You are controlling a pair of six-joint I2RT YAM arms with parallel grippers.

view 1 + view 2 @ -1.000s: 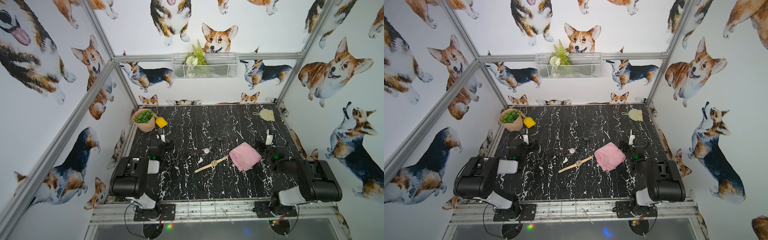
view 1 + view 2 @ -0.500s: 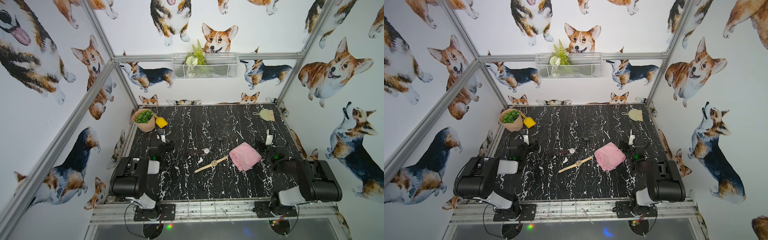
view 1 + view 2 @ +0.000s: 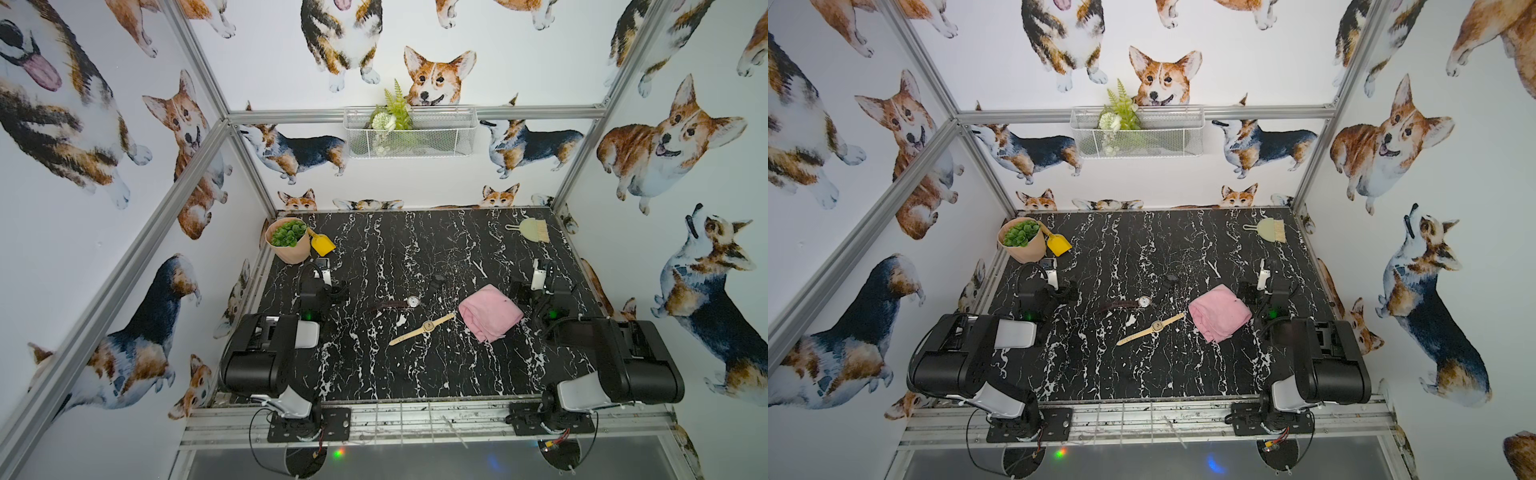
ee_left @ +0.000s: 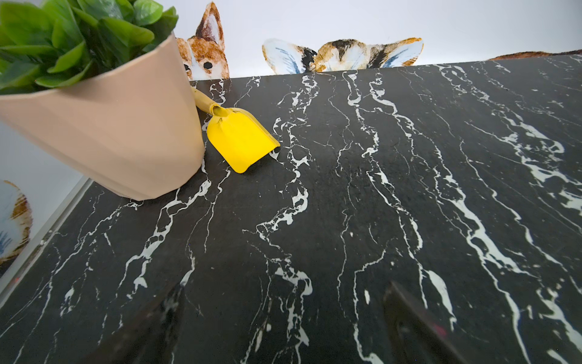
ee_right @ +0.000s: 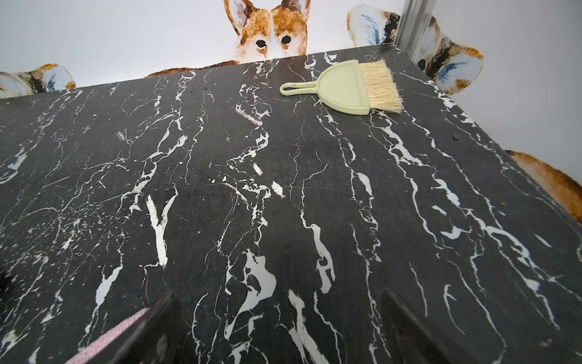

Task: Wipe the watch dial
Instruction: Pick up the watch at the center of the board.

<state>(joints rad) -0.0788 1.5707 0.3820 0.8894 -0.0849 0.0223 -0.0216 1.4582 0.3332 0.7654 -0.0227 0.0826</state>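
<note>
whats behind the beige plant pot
In the left wrist view, the handle of the yellow scoop runs behind the pot, and its blade lies in plain view on the black marble table. The pot covers the handle's end and anything else back there.

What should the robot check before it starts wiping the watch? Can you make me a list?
1. Open, empty left gripper: ok.
2. Open, empty right gripper: ok.
3. The pink cloth lies free on the table, beside the right gripper: ok.
4. Cloth held in a gripper: not ok, not yet picked up.
5. The tan-strap watch is uncovered, with nothing on it: ok.
6. Dirt on its dial: cannot tell, too small.
</note>
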